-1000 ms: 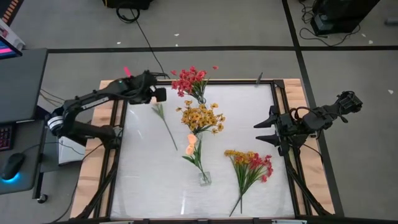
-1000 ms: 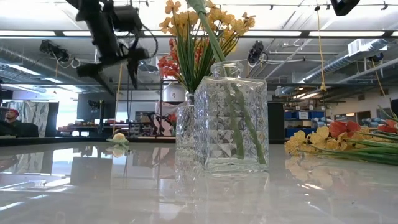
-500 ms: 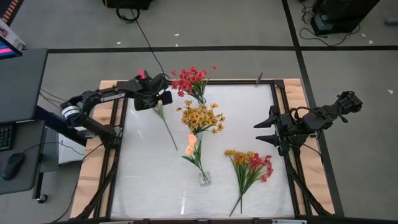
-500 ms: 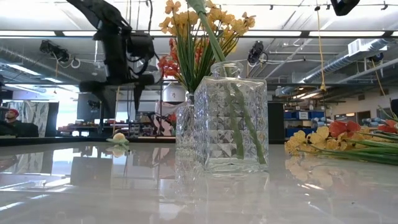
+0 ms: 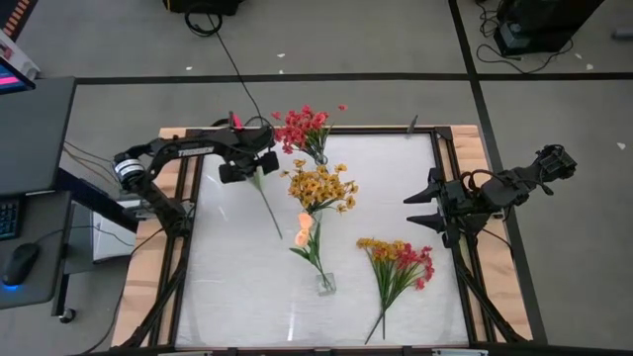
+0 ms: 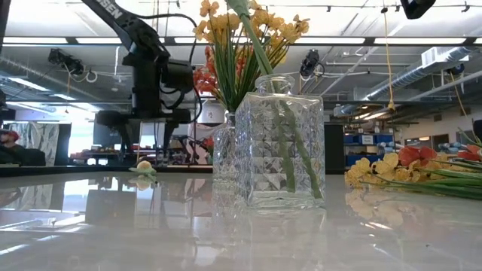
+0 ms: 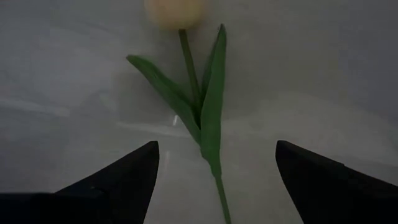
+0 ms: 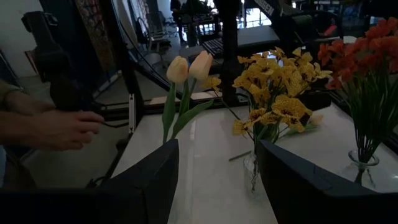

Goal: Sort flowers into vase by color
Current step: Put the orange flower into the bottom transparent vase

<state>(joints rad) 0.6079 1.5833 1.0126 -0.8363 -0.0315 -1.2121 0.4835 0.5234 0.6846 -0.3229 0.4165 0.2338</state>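
white lettering on left arm (image 6: 113, 10), not legible

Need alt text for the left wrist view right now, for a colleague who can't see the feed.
The left tool, its two dark fingers spread open, hovers over a single pale peach tulip lying flat on the white table. The green stem and leaves run between the fingers toward the bud; nothing is gripped.

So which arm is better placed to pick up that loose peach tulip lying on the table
Left. The left pincer hangs open right over the peach tulip, its stem lying between the fingers in the left wrist view. The right pincer waits at the table's far right edge.
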